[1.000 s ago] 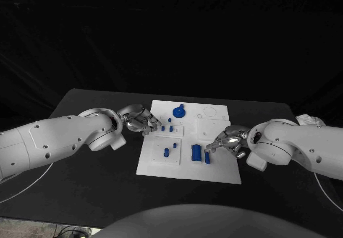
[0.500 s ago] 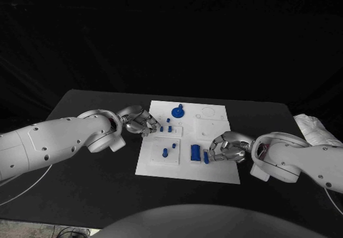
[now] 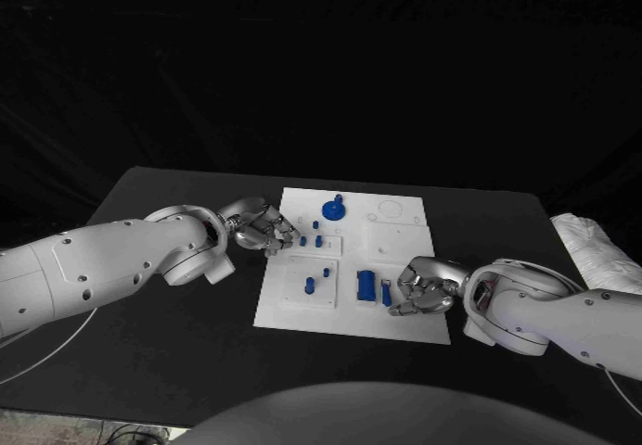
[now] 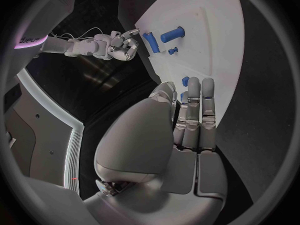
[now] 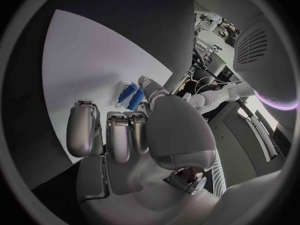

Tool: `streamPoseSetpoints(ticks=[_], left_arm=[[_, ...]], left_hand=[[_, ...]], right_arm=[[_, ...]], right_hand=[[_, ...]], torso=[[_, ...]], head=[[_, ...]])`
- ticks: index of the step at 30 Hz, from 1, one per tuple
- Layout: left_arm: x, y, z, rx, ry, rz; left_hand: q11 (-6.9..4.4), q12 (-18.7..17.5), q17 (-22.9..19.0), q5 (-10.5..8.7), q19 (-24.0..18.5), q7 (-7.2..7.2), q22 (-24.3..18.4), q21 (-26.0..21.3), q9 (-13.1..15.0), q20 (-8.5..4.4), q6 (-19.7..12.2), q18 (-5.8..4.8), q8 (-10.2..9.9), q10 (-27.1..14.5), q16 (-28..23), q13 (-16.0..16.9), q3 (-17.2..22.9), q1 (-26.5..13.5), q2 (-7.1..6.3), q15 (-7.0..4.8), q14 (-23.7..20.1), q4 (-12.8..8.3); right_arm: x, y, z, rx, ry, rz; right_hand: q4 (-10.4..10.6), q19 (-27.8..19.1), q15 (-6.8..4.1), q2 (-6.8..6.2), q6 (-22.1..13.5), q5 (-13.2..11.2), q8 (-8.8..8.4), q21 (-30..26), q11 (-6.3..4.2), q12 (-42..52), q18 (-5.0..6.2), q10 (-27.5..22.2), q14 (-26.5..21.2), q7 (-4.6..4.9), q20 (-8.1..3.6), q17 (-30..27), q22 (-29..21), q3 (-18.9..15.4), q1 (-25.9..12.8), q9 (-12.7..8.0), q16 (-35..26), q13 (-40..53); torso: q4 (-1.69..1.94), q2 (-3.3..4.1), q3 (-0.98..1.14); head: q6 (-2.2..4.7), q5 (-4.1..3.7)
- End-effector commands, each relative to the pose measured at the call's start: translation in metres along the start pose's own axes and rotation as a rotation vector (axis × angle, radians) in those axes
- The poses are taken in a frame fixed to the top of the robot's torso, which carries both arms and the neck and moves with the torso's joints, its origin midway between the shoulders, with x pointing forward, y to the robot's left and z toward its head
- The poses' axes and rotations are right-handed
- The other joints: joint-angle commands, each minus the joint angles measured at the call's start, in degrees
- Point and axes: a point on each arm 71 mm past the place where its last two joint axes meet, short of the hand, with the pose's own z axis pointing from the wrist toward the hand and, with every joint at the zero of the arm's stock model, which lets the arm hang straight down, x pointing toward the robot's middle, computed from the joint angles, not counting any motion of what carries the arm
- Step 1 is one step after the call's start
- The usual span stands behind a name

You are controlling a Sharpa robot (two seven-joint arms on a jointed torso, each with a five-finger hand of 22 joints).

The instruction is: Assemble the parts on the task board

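Note:
The white task board (image 3: 402, 320) lies mid-table. On it are a round blue part (image 3: 336, 208), five small blue pegs (image 3: 311, 241), a thick blue cylinder (image 3: 365, 285) and a slim blue pin (image 3: 385, 294). My left hand (image 3: 261, 225) hovers at the board's left edge beside the pegs, fingers held together with nothing visible in them; one peg (image 4: 185, 80) shows by its fingertips. My right hand (image 3: 423, 286) sits curled over the board's near right part, its fingertips (image 5: 145, 81) right against the slim pin (image 5: 137, 97). A grip on the pin is not discernible.
A white cloth bundle (image 3: 596, 246) lies at the table's right edge. A thin pale cable (image 3: 54, 348) curves over the table at the near left. Bare black tabletop surrounds the board on the left and in front.
My right hand has moved nearer along the board's right side, ending at the slim pin. The pin and the left hand have stayed in place.

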Motion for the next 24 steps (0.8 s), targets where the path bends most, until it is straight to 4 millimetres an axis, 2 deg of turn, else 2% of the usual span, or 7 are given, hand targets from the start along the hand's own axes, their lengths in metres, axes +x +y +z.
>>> streamPoseSetpoints(ticks=[1,16,24], left_arm=[[0.0016,-0.0025,0.0006,0.016,0.007,-0.006],[0.0018,-0.0019,0.0006,0.012,0.011,-0.007],[0.0020,-0.0016,0.0005,0.010,0.013,-0.007]], left_hand=[[-0.08,0.04,-0.06,0.23,-0.39,0.30,1.56,0.21,0.04,0.20,0.02,0.71,0.21,0.28,0.22,-0.08,0.32,0.30,-0.22,0.18,-0.14,0.06],[-0.07,0.04,-0.09,0.25,-0.41,0.35,1.57,0.25,0.04,0.20,0.03,0.71,0.21,0.33,0.26,-0.08,0.38,0.32,-0.23,0.18,-0.13,0.06],[-0.07,0.04,-0.09,0.25,-0.41,0.35,1.57,0.25,0.04,0.20,0.03,0.71,0.21,0.33,0.26,-0.08,0.38,0.32,-0.23,0.18,-0.13,0.06]], right_arm=[[-0.0017,0.0020,0.0011,-0.025,-0.043,-0.058],[-0.0028,-0.0020,0.0046,0.015,-0.059,-0.041],[-0.0027,-0.0045,0.0066,0.040,-0.054,-0.031]], right_hand=[[0.15,-0.09,-0.48,0.20,0.64,0.47,0.62,0.40,-0.42,0.22,-0.35,5.95,5.97,-0.14,-0.42,15.07,10.37,-0.45,0.36,9.97,0.20,15.10],[1.24,-0.14,-0.64,1.15,-0.99,2.00,0.48,0.28,-0.58,0.22,-0.32,5.95,5.97,-0.31,-0.60,15.07,10.32,-0.28,-0.20,9.57,0.20,15.10],[2.01,-0.20,-0.69,1.43,-5.03,2.36,-1.35,0.12,-0.62,0.22,-0.28,5.95,5.97,-0.34,-0.66,15.07,10.26,-0.25,-0.80,8.48,0.20,15.10]], torso=[[0.05,0.00,-0.02],[0.04,-0.01,-0.02],[0.04,0.00,-0.02]], head=[[-0.01,0.02],[-0.01,0.20],[-0.01,0.14]])
